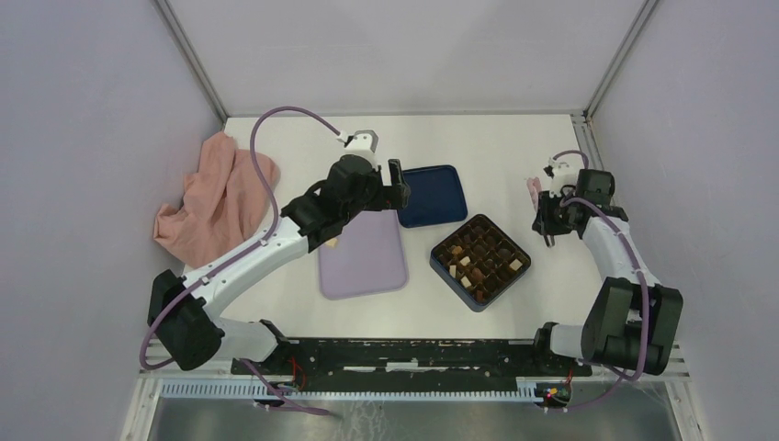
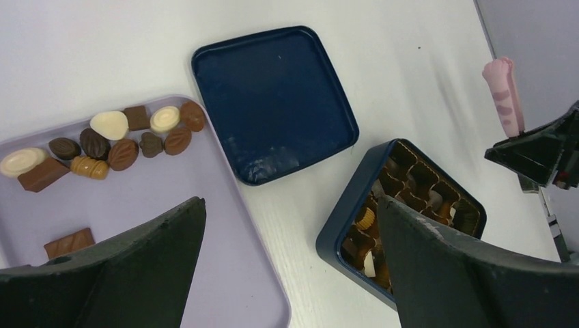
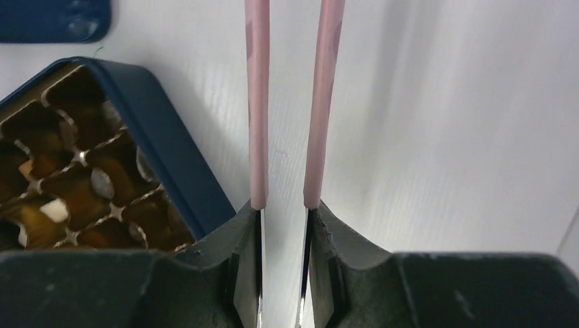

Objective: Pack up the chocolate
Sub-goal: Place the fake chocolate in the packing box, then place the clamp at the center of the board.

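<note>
Several loose chocolate pieces (image 2: pixel 109 143), dark, mid brown and cream, lie at the far end of the lilac tray (image 2: pixel 171 205); the arm hides most of them in the top view. More pieces (image 1: pixel 468 262) sit in the grid of the dark blue box (image 1: pixel 514 276), also seen in the left wrist view (image 2: pixel 341 225) and the right wrist view (image 3: pixel 171 143). My left gripper (image 2: pixel 290 205) is open and empty, above the far end of the tray. My right gripper (image 3: pixel 283 205) is shut on pink tongs (image 3: pixel 258 102), just right of the box.
The box's dark blue lid (image 1: pixel 432 195) lies upturned behind the tray and box. A crumpled pink cloth (image 1: pixel 216 197) lies at the left. The tongs' paw-shaped tips (image 2: pixel 504 92) point toward the back. Grey walls close in both sides.
</note>
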Motion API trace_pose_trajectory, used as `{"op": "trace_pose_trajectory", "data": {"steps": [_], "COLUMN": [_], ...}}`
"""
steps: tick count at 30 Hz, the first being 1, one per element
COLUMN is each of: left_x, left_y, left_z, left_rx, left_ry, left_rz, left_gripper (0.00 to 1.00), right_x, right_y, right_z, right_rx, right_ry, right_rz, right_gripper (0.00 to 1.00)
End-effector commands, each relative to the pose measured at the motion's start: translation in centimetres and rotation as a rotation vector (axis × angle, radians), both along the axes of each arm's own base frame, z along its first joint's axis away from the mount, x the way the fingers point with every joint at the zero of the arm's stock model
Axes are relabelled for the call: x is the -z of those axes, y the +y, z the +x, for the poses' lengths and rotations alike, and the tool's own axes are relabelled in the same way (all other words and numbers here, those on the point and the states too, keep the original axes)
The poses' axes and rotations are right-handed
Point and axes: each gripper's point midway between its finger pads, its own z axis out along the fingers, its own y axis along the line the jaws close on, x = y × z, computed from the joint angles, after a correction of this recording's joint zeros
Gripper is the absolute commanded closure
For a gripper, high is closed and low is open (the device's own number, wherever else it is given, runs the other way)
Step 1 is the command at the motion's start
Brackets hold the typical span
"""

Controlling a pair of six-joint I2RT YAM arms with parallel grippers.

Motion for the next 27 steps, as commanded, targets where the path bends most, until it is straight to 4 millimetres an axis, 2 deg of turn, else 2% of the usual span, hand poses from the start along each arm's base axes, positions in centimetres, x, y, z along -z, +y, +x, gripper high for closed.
{"op": "trace_pose_trajectory", "data": {"steps": [1, 4, 10, 14, 19, 23, 27], "left_x": [0.3, 0.8, 1.7, 1.9, 2.0, 2.1, 2.2], "left_y": [-1.6, -1.8, -2.0, -2.0, -1.9, -2.2, -2.1], "left_z": [-0.1, -0.1, -0.2, -0.2, -0.2, -0.3, -0.4], "left_rx": [0.059, 0.073, 0.078, 0.075, 0.067, 0.076, 0.081], "left_ry": [0.016, 0.027, 0.048, 0.056, 0.059, 0.065, 0.069], "left_rz": [-0.04, -0.032, -0.024, -0.026, -0.03, -0.032, -0.023], "left_gripper": [0.0, 0.01, 0.03, 0.03, 0.04, 0.04, 0.04], "right_x": [1.7, 3.5, 5.8, 7.4, 8.1, 7.7, 4.8], "right_y": [-1.5, -1.4, -1.8, -2.8, -3.8, -3.6, -4.2], "right_z": [2.1, 1.8, 2.3, 3.3, 5.2, 6.1, 7.3], "right_rx": [0.288, 0.321, 0.366, 0.347, 0.295, 0.246, 0.162], "right_ry": [-0.01, 0.024, 0.069, 0.137, 0.203, 0.223, 0.164], "right_rz": [0.073, 0.093, 0.1, 0.046, -0.003, 0.004, -0.053], "right_gripper": [0.68, 0.68, 0.67, 0.63, 0.57, 0.44, 0.32]}}
